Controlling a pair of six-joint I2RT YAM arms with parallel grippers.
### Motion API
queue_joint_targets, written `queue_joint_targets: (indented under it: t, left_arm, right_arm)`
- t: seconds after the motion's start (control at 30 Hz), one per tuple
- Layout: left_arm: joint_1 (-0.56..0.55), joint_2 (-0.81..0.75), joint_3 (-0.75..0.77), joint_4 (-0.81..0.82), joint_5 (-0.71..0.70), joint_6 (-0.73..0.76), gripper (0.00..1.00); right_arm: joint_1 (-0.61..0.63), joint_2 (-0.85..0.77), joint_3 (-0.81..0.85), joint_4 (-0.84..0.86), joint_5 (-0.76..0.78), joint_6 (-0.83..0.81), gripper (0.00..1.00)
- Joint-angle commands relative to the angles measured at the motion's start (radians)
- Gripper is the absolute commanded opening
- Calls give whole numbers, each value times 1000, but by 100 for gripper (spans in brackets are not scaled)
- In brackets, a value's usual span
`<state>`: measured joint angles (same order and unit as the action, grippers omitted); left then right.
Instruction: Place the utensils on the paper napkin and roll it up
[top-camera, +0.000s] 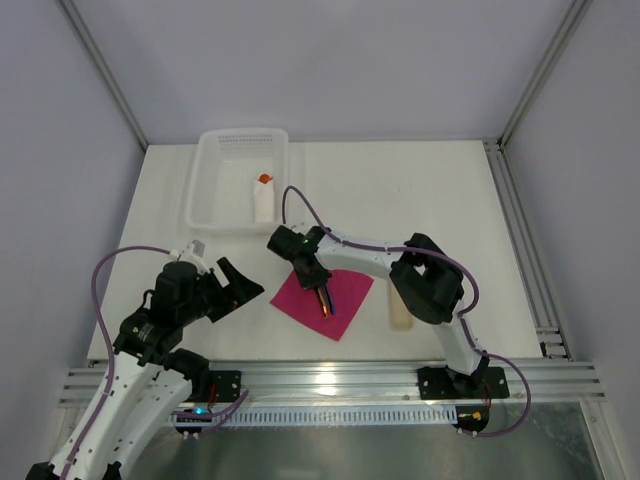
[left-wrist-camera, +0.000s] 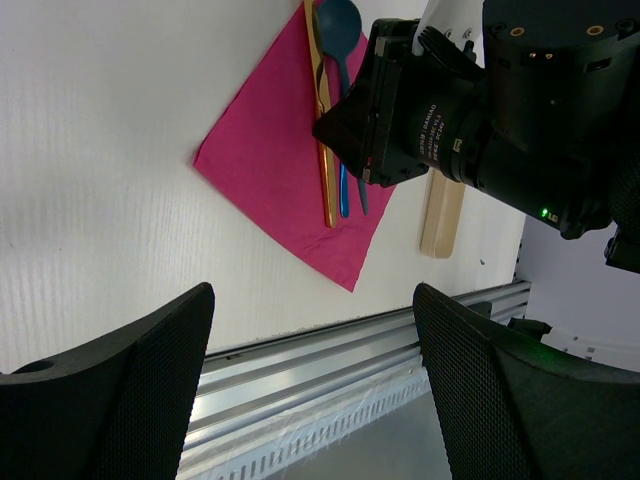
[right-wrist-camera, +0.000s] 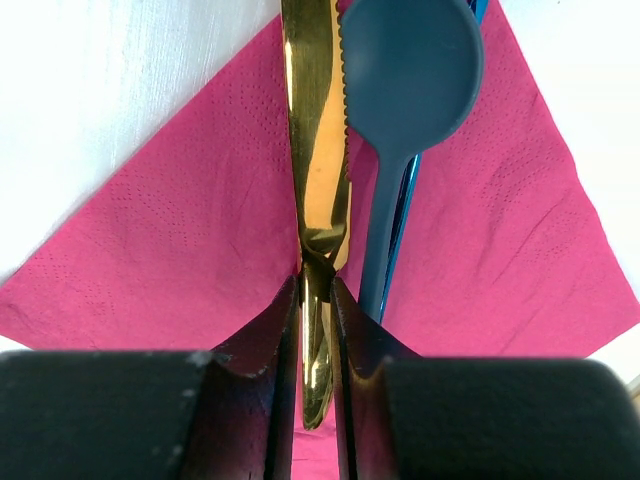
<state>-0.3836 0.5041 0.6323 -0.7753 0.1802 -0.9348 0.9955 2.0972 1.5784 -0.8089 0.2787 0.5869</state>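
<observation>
Black fingers of my right tool are clenched on the yellow-orange knife and pinch it from both sides. This knife lies along the pink napkin. Just beside it the blue spoon rests on the napkin too, and the blue fork is partly under the spoon. My left tool hangs released, jaws wide, over the tabletop, left of the napkin and apart from it. One beige strip lies near the napkin's right side.
</observation>
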Motion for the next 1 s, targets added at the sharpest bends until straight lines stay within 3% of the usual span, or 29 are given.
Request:
queue_joint_targets:
  t: [0.0,0.63,0.97]
  left_arm:
    - [5,-2,1,30,18,7,82]
    - [5,-4,-2,30,21,1,82]
    - [5,-6,-5,33,24,1,82]
  right_arm:
    - [6,-3,40,-4,33,16,12]
    - [29,-111,28,20,40,14,17]
    - [23,-151,22,-18,125,13,17]
